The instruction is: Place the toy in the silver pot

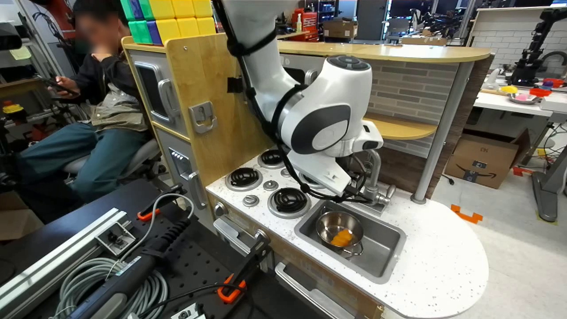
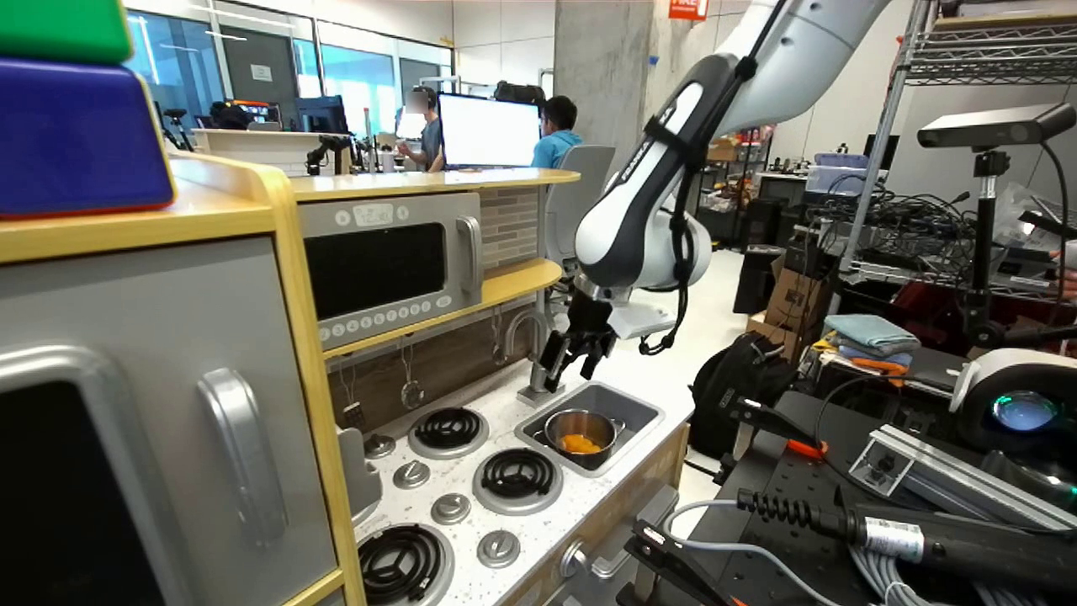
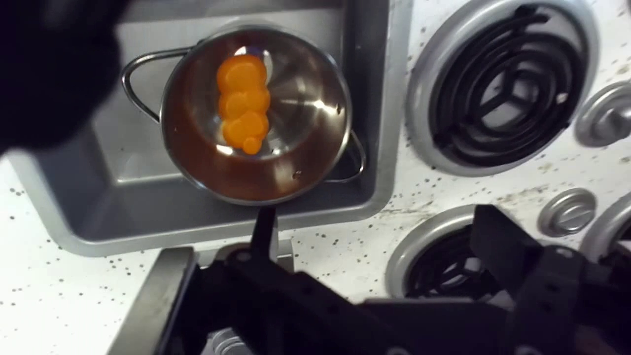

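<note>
The orange toy [image 3: 245,103], a row of rounded lumps, lies inside the silver pot [image 3: 300,162] on its bottom. The toy [image 1: 342,238] and the pot [image 1: 325,226] also show in both exterior views, with the toy [image 2: 580,443] and the pot [image 2: 597,460] smaller here. The pot stands upright in the sink basin [image 3: 143,241]. My gripper [image 3: 376,209] is open, with its fingers wide apart and nothing between them. In an exterior view the gripper [image 2: 572,377] hangs above the back of the counter near the faucet, higher than the pot and apart from it.
The faucet [image 1: 375,177] rises behind the sink, close to the gripper. Burners [image 1: 290,201] and knobs lie beside the sink. A wooden shelf [image 2: 523,282] and a microwave [image 2: 379,261] stand above the counter's back. A tall wooden cabinet [image 1: 208,88] borders the stove.
</note>
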You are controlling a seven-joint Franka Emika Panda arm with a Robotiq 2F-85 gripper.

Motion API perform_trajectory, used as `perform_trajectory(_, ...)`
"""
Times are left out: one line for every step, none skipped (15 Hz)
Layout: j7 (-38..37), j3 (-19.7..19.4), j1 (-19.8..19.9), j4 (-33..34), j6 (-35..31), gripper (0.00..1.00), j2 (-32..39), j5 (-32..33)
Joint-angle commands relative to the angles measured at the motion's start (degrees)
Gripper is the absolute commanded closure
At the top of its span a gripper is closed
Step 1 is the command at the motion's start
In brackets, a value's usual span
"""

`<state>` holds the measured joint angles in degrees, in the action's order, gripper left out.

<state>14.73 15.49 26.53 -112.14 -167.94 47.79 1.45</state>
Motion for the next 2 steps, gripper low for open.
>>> perform_trajectory(3.58,1.15,1.28,-1.97,3.24,0.00,-2.39,-2.78)
perform_trajectory(4.57,1.67,2.29,-3.18,4.52,0.00,-4.05,-3.52)
